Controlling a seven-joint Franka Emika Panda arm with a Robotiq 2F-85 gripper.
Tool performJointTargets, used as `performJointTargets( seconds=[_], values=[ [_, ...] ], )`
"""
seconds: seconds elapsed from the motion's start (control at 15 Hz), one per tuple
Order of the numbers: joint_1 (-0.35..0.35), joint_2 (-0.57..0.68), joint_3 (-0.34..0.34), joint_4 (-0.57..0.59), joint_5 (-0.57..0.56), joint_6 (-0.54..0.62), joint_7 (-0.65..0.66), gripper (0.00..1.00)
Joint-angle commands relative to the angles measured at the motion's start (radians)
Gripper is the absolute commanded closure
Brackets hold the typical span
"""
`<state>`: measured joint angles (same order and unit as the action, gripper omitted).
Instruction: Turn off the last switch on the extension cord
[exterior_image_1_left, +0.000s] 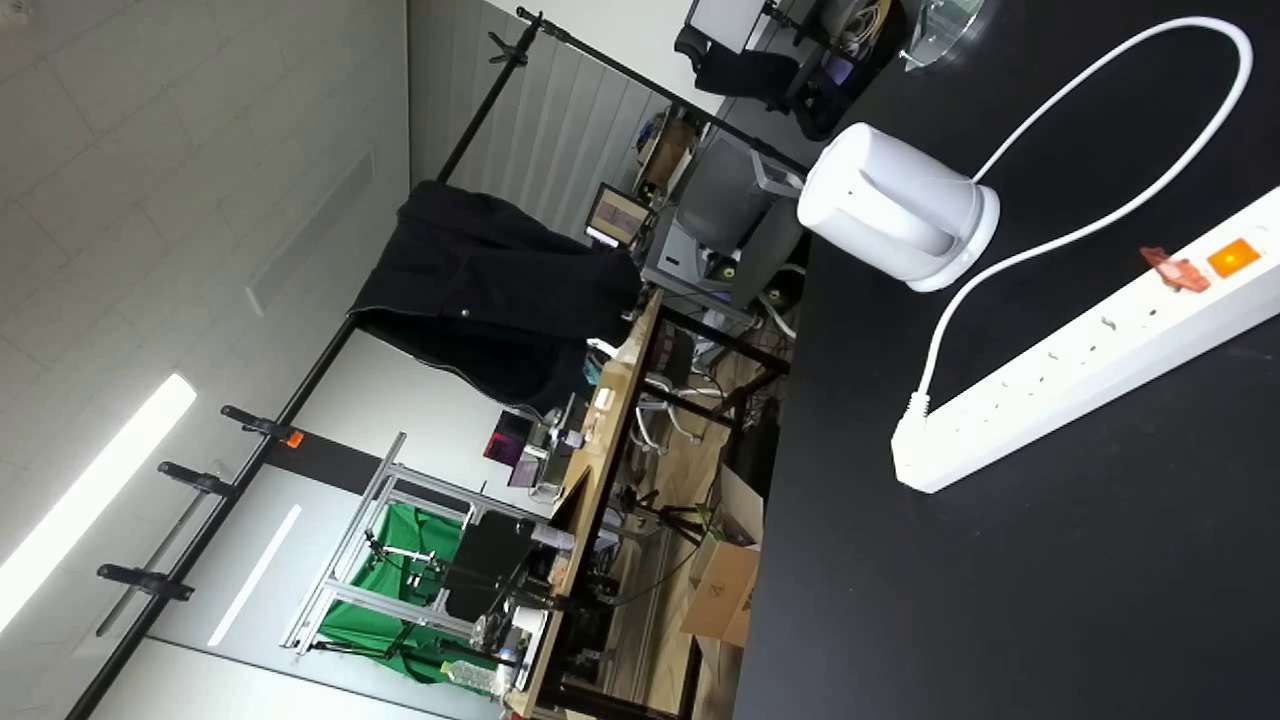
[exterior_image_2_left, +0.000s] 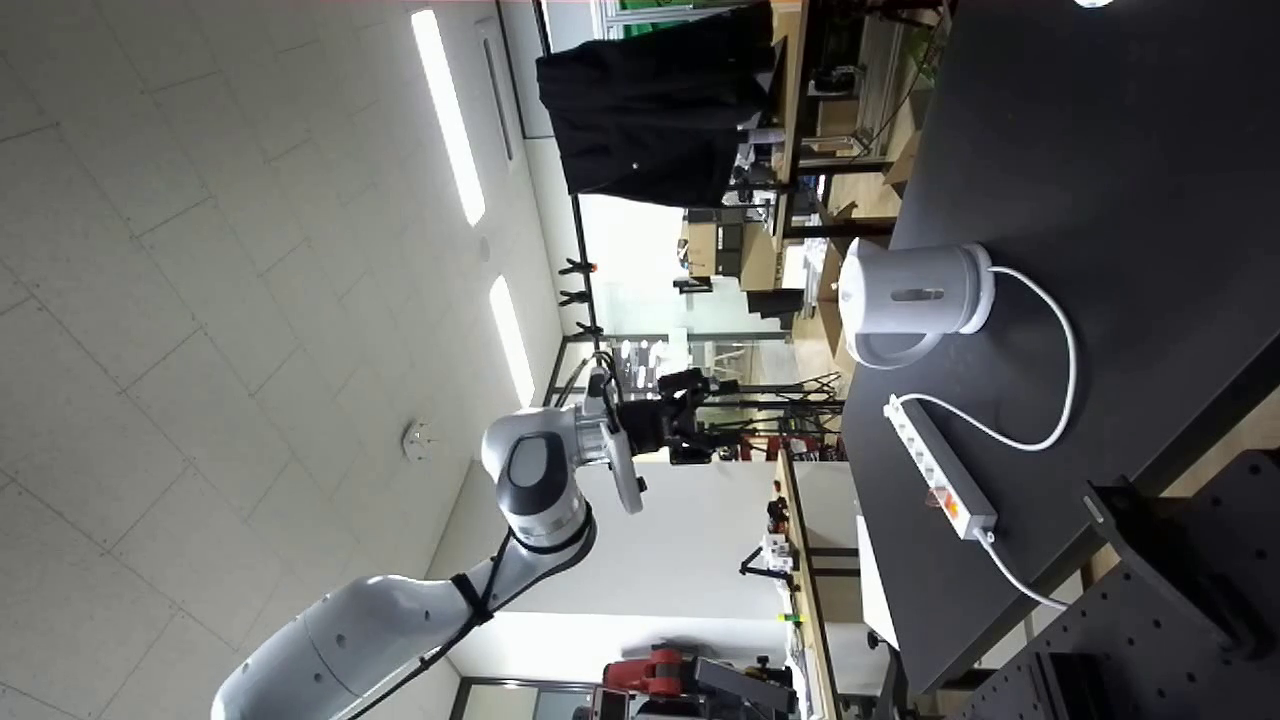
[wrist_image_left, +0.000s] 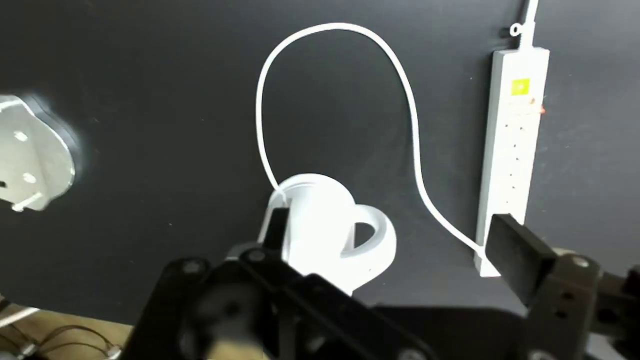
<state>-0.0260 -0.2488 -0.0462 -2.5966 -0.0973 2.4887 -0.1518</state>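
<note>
The extension cord, a long white power strip, lies flat on the black table in both exterior views (exterior_image_1_left: 1060, 370) (exterior_image_2_left: 932, 455) and at the right of the wrist view (wrist_image_left: 512, 165). One orange switch (exterior_image_1_left: 1233, 258) shows near one end and looks lit; it looks yellow in the wrist view (wrist_image_left: 520, 87). A small reddish piece (exterior_image_1_left: 1175, 272) is beside it. My gripper (exterior_image_2_left: 730, 412) is raised well above the table, apart from the strip. In the wrist view its fingers (wrist_image_left: 395, 240) are wide apart with nothing between them. The right finger hides part of the strip's switchless end.
A white kettle (exterior_image_1_left: 890, 205) stands on the table (exterior_image_2_left: 1080, 190) beside the strip. Its white cable (wrist_image_left: 410, 100) loops to the strip's switchless end. A clear object (wrist_image_left: 35, 155) lies farther off. A black perforated metal structure (exterior_image_2_left: 1150, 640) stands by the table's edge.
</note>
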Motion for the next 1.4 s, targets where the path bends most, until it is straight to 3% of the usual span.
performJointTargets(
  seconds=[0.0,0.07,0.67,0.87,1.0,1.07,1.13,1.33],
  values=[
    [0.060,0.052,-0.012,0.020,0.067,-0.029,-0.165,0.00],
    [0.038,0.024,0.002,-0.006,0.038,0.004,-0.092,0.00],
    [0.051,0.051,0.000,0.002,0.058,-0.009,-0.154,0.00],
    [0.089,0.089,-0.003,-0.043,0.168,0.125,-0.205,0.00],
    [0.131,0.136,-0.007,-0.060,0.302,0.215,-0.270,0.00],
    [0.152,0.166,-0.006,-0.063,0.378,0.255,-0.310,0.04],
    [0.169,0.198,0.001,-0.060,0.445,0.286,-0.349,0.26],
    [0.182,0.295,0.046,-0.022,0.630,0.303,-0.455,0.36]
  ],
)
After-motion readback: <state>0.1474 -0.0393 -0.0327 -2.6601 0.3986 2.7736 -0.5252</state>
